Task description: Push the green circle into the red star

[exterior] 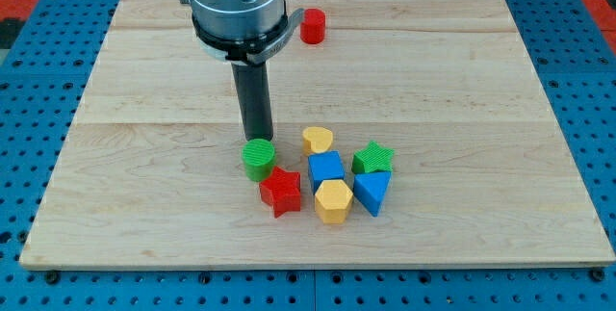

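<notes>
Green circle (257, 158) against red star (280, 191), yellow heart (317, 140) just right.

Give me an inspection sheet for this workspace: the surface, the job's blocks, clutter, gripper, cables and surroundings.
Surface: light wooden board, lying flat.
Job's things: green circle sits just up and to the view's left of the red star; they look touching or nearly so.
Clutter: yellow heart, blue cube, green star, yellow hexagon and blue triangle cluster to the star's right; a red cylinder stands apart near the view's top.
Grippers: one; my tip is at the green circle's far edge.
Cables: nothing seen.
Surroundings: blue perforated base around the board.
</notes>
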### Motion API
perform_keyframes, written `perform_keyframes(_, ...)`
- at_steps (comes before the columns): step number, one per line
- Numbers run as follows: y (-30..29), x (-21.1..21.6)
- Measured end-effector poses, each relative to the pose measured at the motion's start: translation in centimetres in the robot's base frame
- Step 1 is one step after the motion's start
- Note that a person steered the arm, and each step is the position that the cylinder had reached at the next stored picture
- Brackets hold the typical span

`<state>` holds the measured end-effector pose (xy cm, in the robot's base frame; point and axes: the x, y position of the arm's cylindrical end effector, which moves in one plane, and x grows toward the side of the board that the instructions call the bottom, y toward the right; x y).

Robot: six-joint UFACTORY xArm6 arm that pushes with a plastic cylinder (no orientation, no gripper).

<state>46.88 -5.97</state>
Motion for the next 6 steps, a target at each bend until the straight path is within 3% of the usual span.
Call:
perform_keyframes(3,-6.3,-2.0)
perform_keyframes(6,-1.0,1.9)
